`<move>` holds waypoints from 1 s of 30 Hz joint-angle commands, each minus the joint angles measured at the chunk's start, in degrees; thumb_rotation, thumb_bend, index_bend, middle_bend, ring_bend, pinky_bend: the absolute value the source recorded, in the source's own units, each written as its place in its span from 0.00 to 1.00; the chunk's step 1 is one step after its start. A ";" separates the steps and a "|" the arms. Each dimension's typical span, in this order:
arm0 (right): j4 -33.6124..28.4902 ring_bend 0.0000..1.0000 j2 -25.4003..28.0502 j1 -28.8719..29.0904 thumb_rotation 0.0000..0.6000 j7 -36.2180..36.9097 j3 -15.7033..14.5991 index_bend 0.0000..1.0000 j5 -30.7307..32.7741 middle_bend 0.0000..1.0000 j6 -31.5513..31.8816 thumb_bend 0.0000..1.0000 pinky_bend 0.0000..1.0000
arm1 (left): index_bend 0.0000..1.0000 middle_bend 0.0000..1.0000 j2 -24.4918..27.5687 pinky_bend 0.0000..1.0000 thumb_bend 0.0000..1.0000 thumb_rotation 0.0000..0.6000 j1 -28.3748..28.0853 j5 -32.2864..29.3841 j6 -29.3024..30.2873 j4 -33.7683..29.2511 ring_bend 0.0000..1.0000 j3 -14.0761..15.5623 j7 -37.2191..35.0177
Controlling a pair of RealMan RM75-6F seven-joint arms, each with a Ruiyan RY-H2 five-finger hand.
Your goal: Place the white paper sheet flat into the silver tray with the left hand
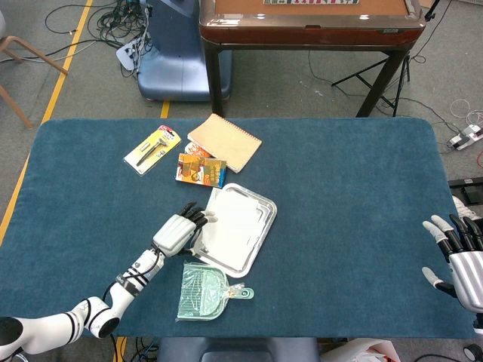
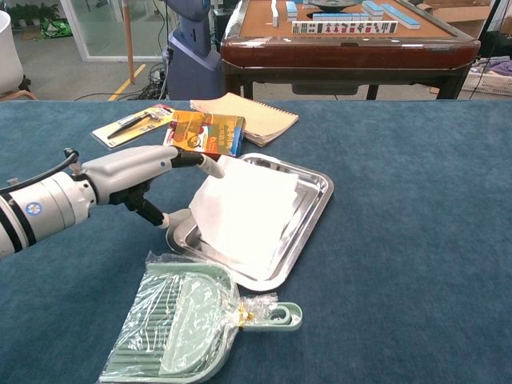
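- Looking at the white paper sheet (image 2: 246, 216) first: it lies in the silver tray (image 2: 314, 214), mostly flat, with its upper-left edge seeming to ride up over the tray's left rim, so I'd say it's nearly placed but maybe not fully settled.
- The sheet's long axis runs diagonally with the tray, from lower left toward upper right in the chest view.
- The left hand (image 2: 136, 178) sits just left of the sheet, at the tray's left edge, fingers spread and holding nothing that I can see; one fingertip (image 2: 213, 169) points at the sheet's upper-left corner, and I can't tell if it touches.
- So the sheet lies to the right of that hand in frame, a short reach.
- The right hand (image 1: 457, 257) is way off at the right edge of the worktop (image 1: 347, 188), open and empty, well apart from everything.
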 commanded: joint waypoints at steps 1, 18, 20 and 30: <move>-0.03 0.01 -0.04 0.09 1.00 0.06 0.04 0.16 -0.09 0.14 -0.04 0.20 0.07 | 0.17 0.14 1.41 0.00 0.36 1.00 0.44 -1.40 -1.16 -1.02 0.11 0.19 2.40; -0.19 0.01 0.02 0.12 1.00 0.07 -0.01 0.16 -0.69 0.14 0.26 0.20 0.07 | 0.19 0.39 12.56 0.37 0.35 1.00 3.31 -6.19 3.00 -14.50 0.40 -3.86 10.31; -0.21 0.01 -0.01 0.12 1.00 0.07 -0.05 0.16 -0.79 0.14 0.28 0.20 0.07 | 0.21 0.56 13.35 0.62 0.35 1.00 2.87 -6.85 2.25 -15.14 0.55 -4.57 10.08; -0.56 0.01 0.13 0.00 1.00 -0.18 -0.15 0.16 -1.06 0.14 0.50 0.20 0.07 | 0.21 1.00 16.31 1.00 0.39 0.25 -2.03 -12.25 -8.33 -18.26 1.00 -5.26 14.00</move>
